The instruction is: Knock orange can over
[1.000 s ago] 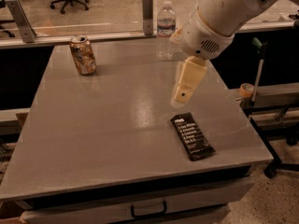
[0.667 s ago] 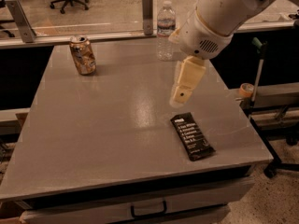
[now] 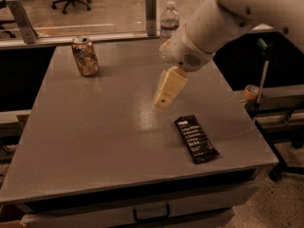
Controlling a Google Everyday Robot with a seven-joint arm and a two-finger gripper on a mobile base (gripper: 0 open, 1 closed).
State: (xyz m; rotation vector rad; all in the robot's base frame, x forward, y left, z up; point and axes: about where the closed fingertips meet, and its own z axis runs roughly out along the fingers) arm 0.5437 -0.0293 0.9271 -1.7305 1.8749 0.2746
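**Can upright at the table's far left**

The can (image 3: 85, 56) stands upright near the far left corner of the table (image 3: 95, 146), silver top up. The gripper (image 3: 163, 99) hangs over the table's middle, pointing down and to the left, well to the right of the can and nearer. How wide it stands cannot be told. A bottle (image 3: 169, 19) stands at the far edge, beside the arm (image 3: 209, 30). A black wrapper (image 3: 195, 138) lies flat on the near right, close to the gripper.

Water bottle (image 3: 169, 19) at far edge; black wrapper (image 3: 196, 139) nearer.
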